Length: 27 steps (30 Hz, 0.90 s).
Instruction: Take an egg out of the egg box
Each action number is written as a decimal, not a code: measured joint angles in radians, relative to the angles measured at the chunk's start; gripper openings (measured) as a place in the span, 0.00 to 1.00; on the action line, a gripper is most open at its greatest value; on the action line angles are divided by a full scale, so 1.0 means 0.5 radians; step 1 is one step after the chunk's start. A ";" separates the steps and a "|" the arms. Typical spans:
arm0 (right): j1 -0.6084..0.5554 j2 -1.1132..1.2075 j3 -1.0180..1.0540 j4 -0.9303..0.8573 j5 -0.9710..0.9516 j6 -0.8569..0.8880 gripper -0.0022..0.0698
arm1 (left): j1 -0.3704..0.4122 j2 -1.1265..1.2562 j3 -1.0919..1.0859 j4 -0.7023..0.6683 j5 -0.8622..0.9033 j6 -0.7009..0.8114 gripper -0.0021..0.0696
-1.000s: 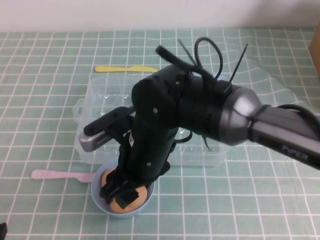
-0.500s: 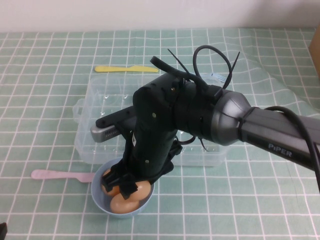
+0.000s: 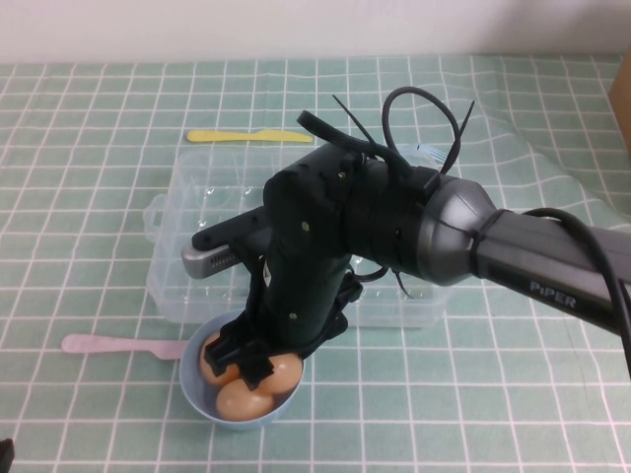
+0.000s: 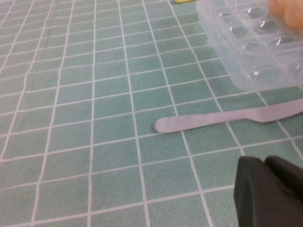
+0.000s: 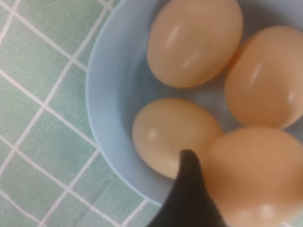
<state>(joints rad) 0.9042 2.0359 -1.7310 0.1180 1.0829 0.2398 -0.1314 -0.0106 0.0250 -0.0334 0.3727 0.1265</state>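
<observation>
The egg box (image 3: 197, 202) is a clear plastic tray in the middle of the table, mostly covered by my right arm. In the left wrist view its corner (image 4: 251, 71) shows, with eggs (image 4: 284, 9) in the far cups. In front of the box stands a light-blue bowl (image 3: 195, 399) holding several orange-tan eggs (image 3: 242, 402). My right gripper (image 3: 240, 363) reaches down into the bowl. In the right wrist view one egg (image 5: 258, 182) lies right against the gripper, above the other eggs (image 5: 194, 40). My left gripper (image 4: 267, 163) hovers low over the cloth, shut and empty.
A pink plastic knife (image 3: 108, 345) lies left of the bowl, and is also in the left wrist view (image 4: 222, 118). A yellow knife (image 3: 246, 136) lies behind the box. A clear plastic sheet (image 3: 523, 148) lies at the right of the box on the green checked cloth.
My right arm has come down a little over the bowl, and more of the eggs under the gripper now show. The left arm has not moved.
</observation>
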 joint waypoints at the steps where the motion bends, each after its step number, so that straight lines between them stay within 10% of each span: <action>1: 0.000 0.000 0.000 -0.001 0.004 0.000 0.68 | 0.000 0.000 0.000 0.000 0.000 0.000 0.03; 16: -0.003 -0.202 0.000 -0.017 0.018 0.000 0.72 | 0.000 0.000 0.000 0.000 0.000 0.000 0.03; 27: 0.024 -0.668 0.185 -0.011 0.245 -0.052 0.05 | 0.000 0.000 0.000 0.000 0.000 0.000 0.03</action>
<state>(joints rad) 0.9160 1.7017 -1.6383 0.1124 1.2054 0.2137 -0.1314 -0.0106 0.0250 -0.0334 0.3727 0.1265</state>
